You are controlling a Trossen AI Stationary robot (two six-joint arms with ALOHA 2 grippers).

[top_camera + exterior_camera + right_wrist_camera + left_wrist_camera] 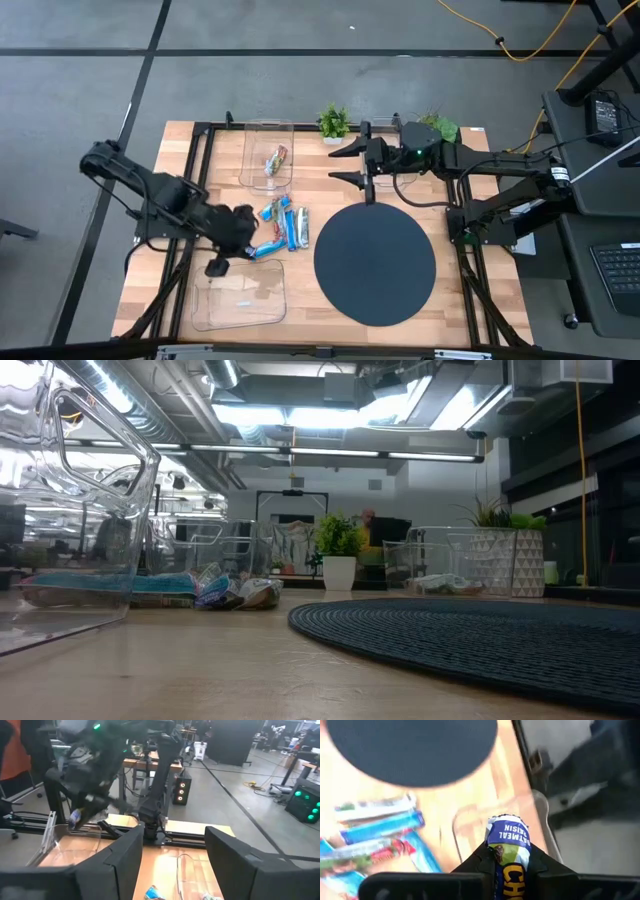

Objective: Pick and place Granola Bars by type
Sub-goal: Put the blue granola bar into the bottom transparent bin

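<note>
Held bar [507, 851]: clamped in the left pincer [218, 262], long axis running out past the fingertips.
Near tray [240, 295]: just beside that pincer.
Loose bars [283, 224]: mid-bench.
Right pincer [349, 165]: parted, empty, far side.

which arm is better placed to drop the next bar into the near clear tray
Left. Its tool is already shut on a blue-wrapped bar and sits beside the near clear tray. The right tool hangs open and empty at the far edge, beyond the black mat.
</note>
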